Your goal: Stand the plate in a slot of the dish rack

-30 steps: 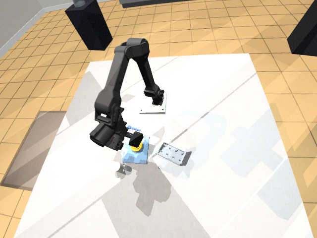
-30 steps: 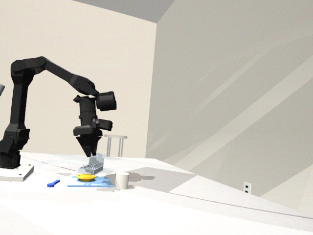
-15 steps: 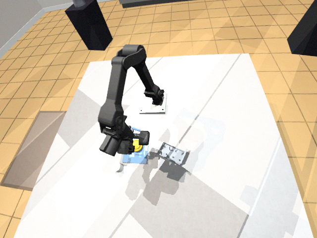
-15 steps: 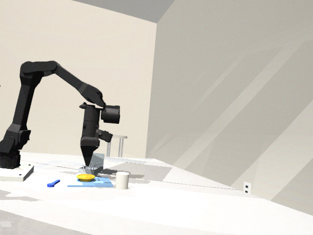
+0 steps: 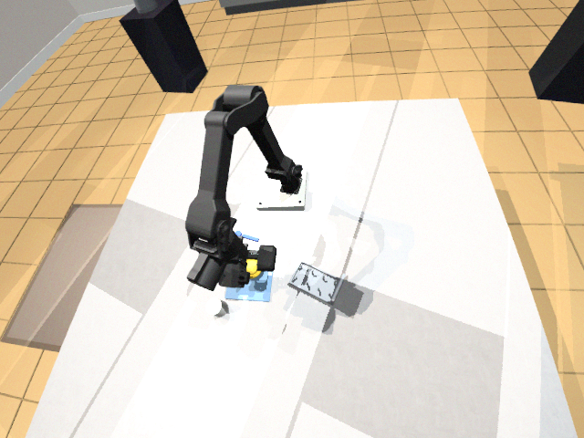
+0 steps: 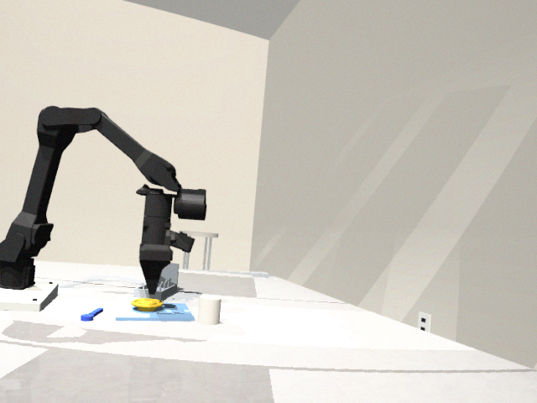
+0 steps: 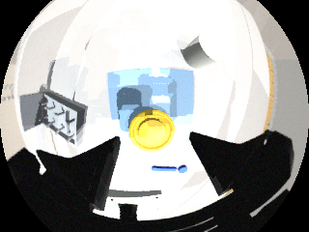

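Tool (image 6: 152,290) spread wide, nothing between fingers, pointing straight down right above yellow plate (image 6: 148,303). Plate lying flat on blue mat (image 6: 173,313), on white desk (image 6: 346,347). In wrist view plate (image 7: 151,128) centred between dark fingers, both apart from rim. Dish rack (image 5: 315,281) just beside mat, rails up, no plate in it. Cream cup (image 6: 209,309) near mat's other side; blue spoon (image 6: 91,314) close by on desk.

Step judged: final descent before grasp; task barely begun, pick and slotting still ahead.

Risks from here:
- Flat plate, low rim: vertical approach leaves little to pinch. Fingertips may hit desk or mat first, or close over top and slide off.
- Off-centre closing: one finger lands first, shoves plate across mat, maybe toward rack or cup.
- Mat could bunch or drag under fingertip pressure, shifting plate.
- Rim-only grip likely weak; plate may swing or drop when tilted upright.
- Rack close: carrying plate over could knock rack sideways if brought in too low, or plate edge could land on a rail instead of between rails and tip over at release.
- Cup and spoon near enough to be clipped by wrist on retreat.

Exact gap between fingertips and plate not readable from exterior view.
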Controlling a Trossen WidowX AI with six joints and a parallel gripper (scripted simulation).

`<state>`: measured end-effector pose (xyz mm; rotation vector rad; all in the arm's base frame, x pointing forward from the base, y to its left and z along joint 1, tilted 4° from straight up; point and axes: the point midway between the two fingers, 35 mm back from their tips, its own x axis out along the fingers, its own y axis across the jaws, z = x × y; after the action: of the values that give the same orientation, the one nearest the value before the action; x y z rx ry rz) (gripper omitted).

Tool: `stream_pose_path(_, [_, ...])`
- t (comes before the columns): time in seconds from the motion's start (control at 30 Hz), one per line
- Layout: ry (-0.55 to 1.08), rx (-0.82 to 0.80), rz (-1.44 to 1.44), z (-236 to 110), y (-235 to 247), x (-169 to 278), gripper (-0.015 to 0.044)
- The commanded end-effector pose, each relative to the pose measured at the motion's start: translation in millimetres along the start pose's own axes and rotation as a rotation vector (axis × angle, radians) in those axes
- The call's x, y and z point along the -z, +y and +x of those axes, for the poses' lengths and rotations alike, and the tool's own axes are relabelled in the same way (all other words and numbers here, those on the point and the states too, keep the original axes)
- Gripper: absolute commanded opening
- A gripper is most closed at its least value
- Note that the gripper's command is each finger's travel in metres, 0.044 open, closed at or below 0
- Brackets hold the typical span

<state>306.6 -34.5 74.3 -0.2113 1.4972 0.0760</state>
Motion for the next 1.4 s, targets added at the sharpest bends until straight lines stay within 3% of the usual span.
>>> stream_pose_path(0.0, [0.015, -0.008, -0.006, 9.8, 1.8, 3.9, 0.0400])
stream_pose_path(0.67, [0.016, -0.008, -0.006, 39.2, 2.3, 6.5, 0.0400])
stream_pose_path(1.3, [0.016, -0.008, -0.006, 39.2, 2.3, 6.5, 0.0293])
stream_pose_path(1.37, [0.016, -0.008, -0.006, 38.5, 2.3, 6.3, 0.0241])
